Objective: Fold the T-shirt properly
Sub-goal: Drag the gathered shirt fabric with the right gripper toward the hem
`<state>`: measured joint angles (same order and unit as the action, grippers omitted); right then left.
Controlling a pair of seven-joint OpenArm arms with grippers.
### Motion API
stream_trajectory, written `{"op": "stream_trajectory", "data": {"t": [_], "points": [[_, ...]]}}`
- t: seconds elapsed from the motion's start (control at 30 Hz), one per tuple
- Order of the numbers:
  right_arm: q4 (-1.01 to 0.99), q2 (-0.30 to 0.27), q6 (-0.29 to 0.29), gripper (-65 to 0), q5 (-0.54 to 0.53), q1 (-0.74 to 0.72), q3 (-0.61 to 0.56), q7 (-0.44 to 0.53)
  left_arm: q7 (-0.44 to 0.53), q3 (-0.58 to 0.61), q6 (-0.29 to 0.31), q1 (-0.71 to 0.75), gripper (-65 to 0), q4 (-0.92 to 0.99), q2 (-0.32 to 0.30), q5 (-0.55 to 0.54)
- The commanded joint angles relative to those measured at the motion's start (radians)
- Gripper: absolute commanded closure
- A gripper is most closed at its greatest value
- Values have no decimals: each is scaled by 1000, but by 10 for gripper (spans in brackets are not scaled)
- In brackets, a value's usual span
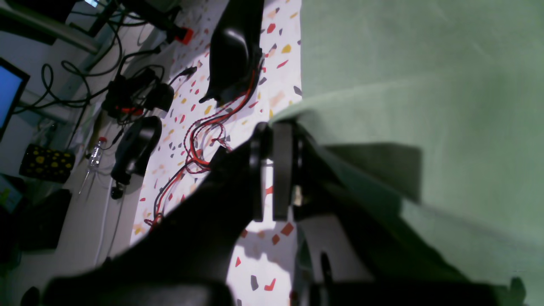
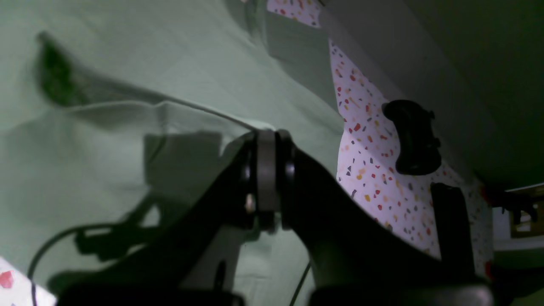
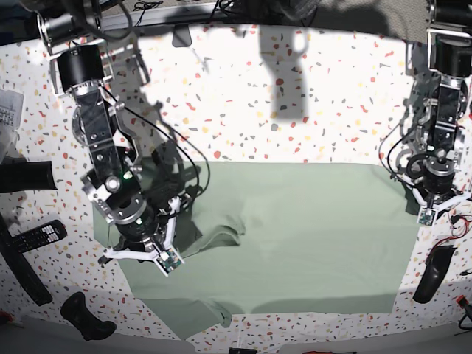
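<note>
The shirt [image 3: 295, 228] is lying spread on the tabletop [image 3: 295, 110], bare room lying beyond its far edge. The left gripper [image 1: 276, 127] is pinching its right edge, jaws clamped. The right gripper [image 2: 267, 136] is clamping a fold at the left.

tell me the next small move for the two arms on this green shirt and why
Probably lift both pinched edges and carry them across the pale sage-green fabric T-shirt. The left gripper and right gripper each look shut on a raised fold of cloth, while the rest lies flat on the speckled terrazzo-pattern table.

A white worktop [image 3: 295, 118] speckled with red, yellow and grey terrazzo chips lies under hard overhead light casting sharp shadows, with a blue-lit monitor [image 1: 7, 91] and tangled black cables [image 1: 80, 80] beyond its edge.
</note>
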<state>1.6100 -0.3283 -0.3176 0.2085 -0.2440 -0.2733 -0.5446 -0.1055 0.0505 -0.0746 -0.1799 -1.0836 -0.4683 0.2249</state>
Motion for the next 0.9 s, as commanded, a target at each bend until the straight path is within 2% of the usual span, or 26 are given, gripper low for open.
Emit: {"op": "stream_trajectory", "data": {"t": [0.0,0.17,0.37,0.5,0.57,0.63,0.77,0.87], "points": [[15,-4,13,0,1,-27,6,16,24,-8,-12,-23,0,-15,-16,2],[15,-4,109,0,2,-27,6,-5,15,-8,-12,-23,0,-15,-17,2],[15,-4,109,0,1,-27,6,-7,22,-8,-12,-23,0,-15,-17,2],[15,-4,109,0,1,-27,6,-15,95,-8,-3,-23,0,-14,-17,2],[15,-4,109,0,0,-27,6,-18,142,-8,19,-23,0,-14,-16,0],[15,-4,109,0,-7,-26,6,-21,164,-8,47,-23,0,-14,-17,-45],[7,-3,109,0,-8,-24,6,-21,167,-8,50,-23,0,-14,-17,-147],[-18,-2,109,0,-47,-24,6,-21,166,-8,50,-23,0,-14,-16,-157]]}}
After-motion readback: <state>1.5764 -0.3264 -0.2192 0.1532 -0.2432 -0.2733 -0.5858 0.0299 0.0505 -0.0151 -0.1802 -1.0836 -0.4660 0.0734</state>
